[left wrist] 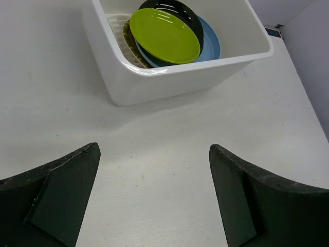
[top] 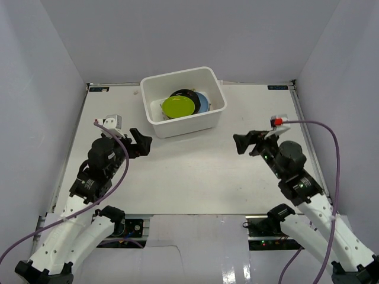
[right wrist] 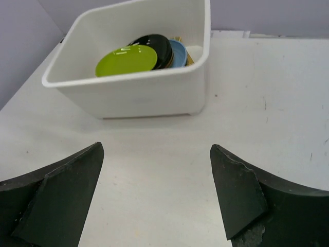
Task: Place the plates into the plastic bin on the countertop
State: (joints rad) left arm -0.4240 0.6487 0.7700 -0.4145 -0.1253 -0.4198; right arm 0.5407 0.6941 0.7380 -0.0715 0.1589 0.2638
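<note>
The white plastic bin [top: 155,121] stands at the back middle of the countertop [top: 195,171]. Inside it lies a stack of plates: a lime green plate [top: 179,106] on top, a glossy black plate [top: 185,93] and a light blue plate [top: 203,103] under it. In the left wrist view the lime green plate [left wrist: 163,35] covers the black plate [left wrist: 190,13], the blue plate [left wrist: 211,45] and a woven straw-yellow edge [left wrist: 131,49]. The bin also shows in the right wrist view [right wrist: 133,92]. My left gripper [top: 140,142] and my right gripper [top: 243,143] are open and empty, in front of the bin.
Pale grey walls [top: 35,106] close in the countertop on the left, back and right. Purple cables [top: 334,154] run along both arms. A metal edge strip [top: 177,216] lines the near side by the arm bases.
</note>
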